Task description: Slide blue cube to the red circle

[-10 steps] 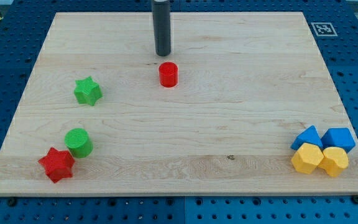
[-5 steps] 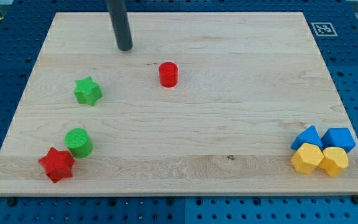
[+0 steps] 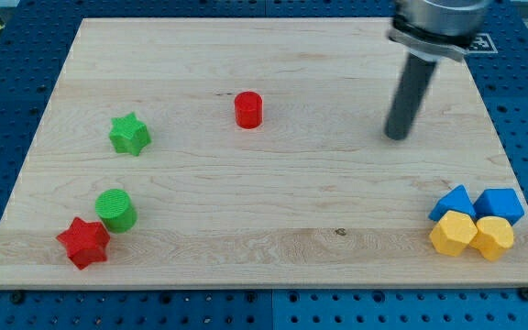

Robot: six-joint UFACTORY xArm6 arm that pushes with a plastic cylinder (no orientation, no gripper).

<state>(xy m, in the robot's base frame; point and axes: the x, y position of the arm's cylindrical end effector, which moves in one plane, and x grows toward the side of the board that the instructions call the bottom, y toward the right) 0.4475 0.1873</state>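
Observation:
The blue cube (image 3: 500, 204) sits at the view's lower right, packed with a blue triangular block (image 3: 453, 202) on its left and two yellow blocks (image 3: 452, 233) (image 3: 493, 237) below. The red circle, a small red cylinder (image 3: 248, 109), stands alone in the upper middle of the board. My tip (image 3: 397, 136) is moving just over the board right of centre, well above and to the left of the blue cube and far to the right of the red cylinder. It touches no block.
A green star (image 3: 129, 134) lies at the left. A green cylinder (image 3: 115, 210) and a red star (image 3: 83, 242) sit together at the lower left. The wooden board (image 3: 273, 261) ends close to the yellow blocks at the lower right.
My tip moved from above the red cylinder to the upper left, then swept far right to its spot right of centre. No block has moved.

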